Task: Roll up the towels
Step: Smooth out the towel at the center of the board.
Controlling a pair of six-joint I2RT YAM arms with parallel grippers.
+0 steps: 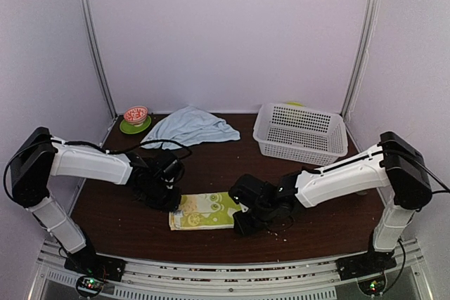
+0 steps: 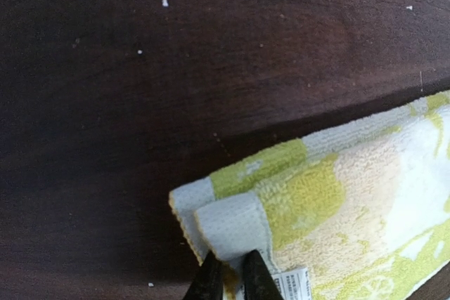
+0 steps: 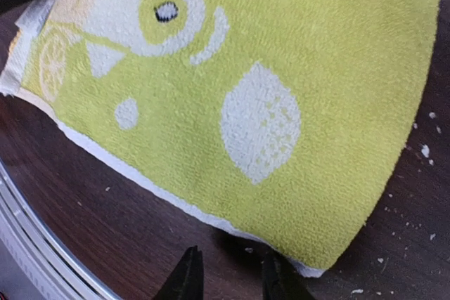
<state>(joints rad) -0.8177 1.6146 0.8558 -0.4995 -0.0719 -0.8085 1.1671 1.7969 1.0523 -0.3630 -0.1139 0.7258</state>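
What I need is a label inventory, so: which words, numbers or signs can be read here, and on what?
White label at the lime-green towel edge: printed lines, too small and blurred to read.
Nothing else: the towel's print is pictures only, and no other view shows any text.

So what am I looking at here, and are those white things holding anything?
Those are robot arms, a left arm and a right arm, bolted at the near edge of the table. The wide picture comes from a camera above them, the other two from a camera on each wrist. On the table lie a green towel with white lemon prints, a crumpled blue towel, a white basket and a small bowl on a green plate. The left gripper pinches the green towel's corner. The right gripper is open, just short of its edge.
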